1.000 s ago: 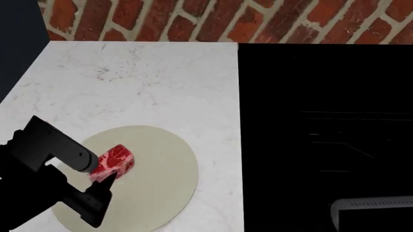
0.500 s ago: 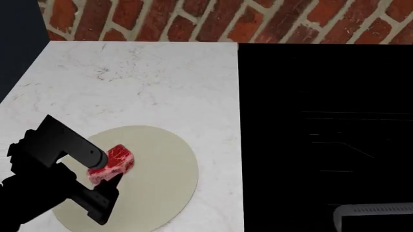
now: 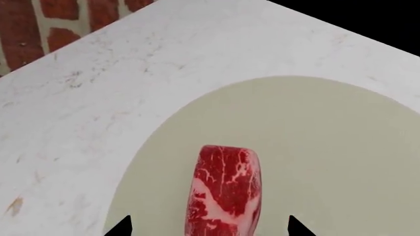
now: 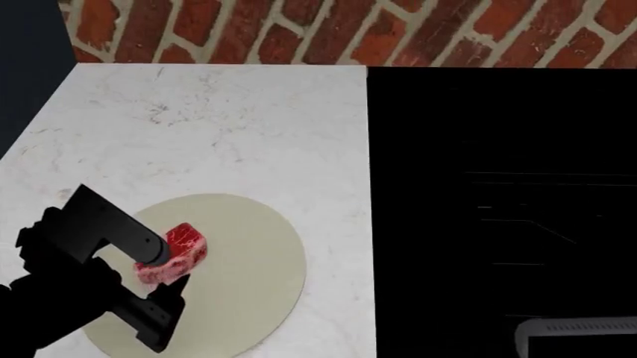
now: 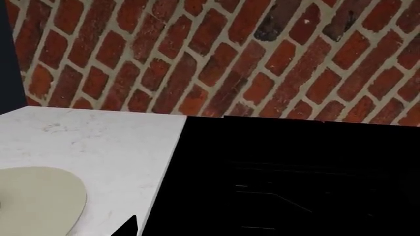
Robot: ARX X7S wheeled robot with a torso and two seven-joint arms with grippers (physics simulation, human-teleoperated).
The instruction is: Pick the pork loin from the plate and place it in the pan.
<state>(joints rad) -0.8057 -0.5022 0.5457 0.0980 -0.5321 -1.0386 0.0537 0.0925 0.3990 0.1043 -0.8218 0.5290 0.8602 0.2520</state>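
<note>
The loin (image 4: 175, 253) is straddled on the plate (image 4: 249, 246) by the left gripper (image 4: 164, 268), jaws spread; the right gripper's state cannot be told.

Left gripper (image 4: 164, 277) has advanced farther over the plate (image 4: 253, 276) than a second ago, its fingers now flanking more of the pork loin (image 4: 174, 253). The loin sits unmoved on the plate. Right arm housing has dropped slightly at the view's lower right.
</note>
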